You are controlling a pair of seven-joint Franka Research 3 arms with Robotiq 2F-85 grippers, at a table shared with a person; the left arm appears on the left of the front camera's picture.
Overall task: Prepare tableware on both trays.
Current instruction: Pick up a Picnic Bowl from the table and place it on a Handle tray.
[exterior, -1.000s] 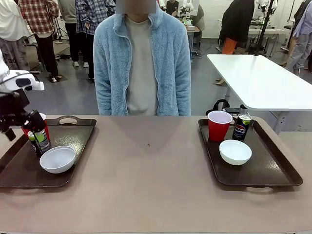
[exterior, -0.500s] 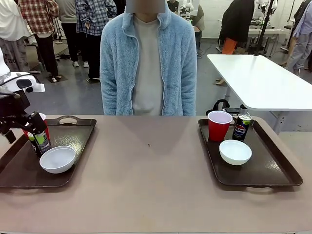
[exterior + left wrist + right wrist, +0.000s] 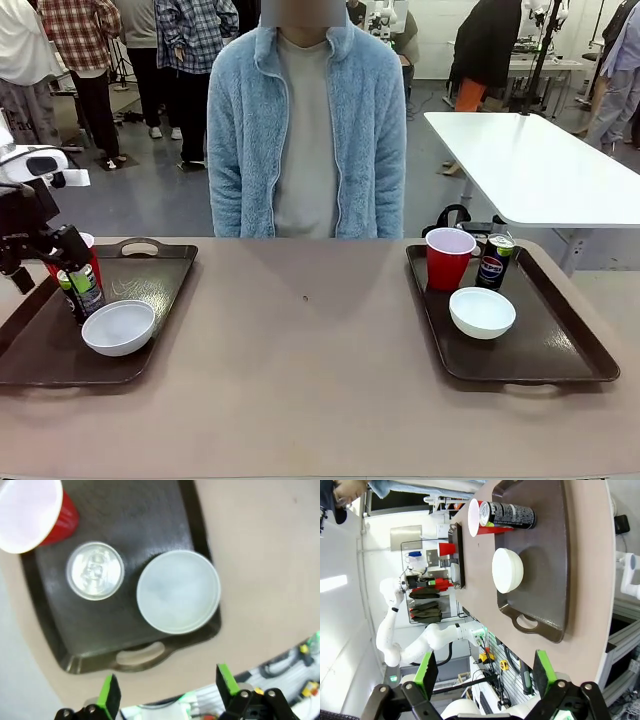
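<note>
Overhead, left gripper (image 3: 169,698) gapes, empty.

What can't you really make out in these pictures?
- Front view: the left gripper covers much of the left tray's red cup and can.
- Left wrist view: the can's top is blurred, so no print reads.
- Right wrist view: the right tray is cut off by the top edge.
- Front view: the dark object behind the right tray's cup is half hidden.
</note>
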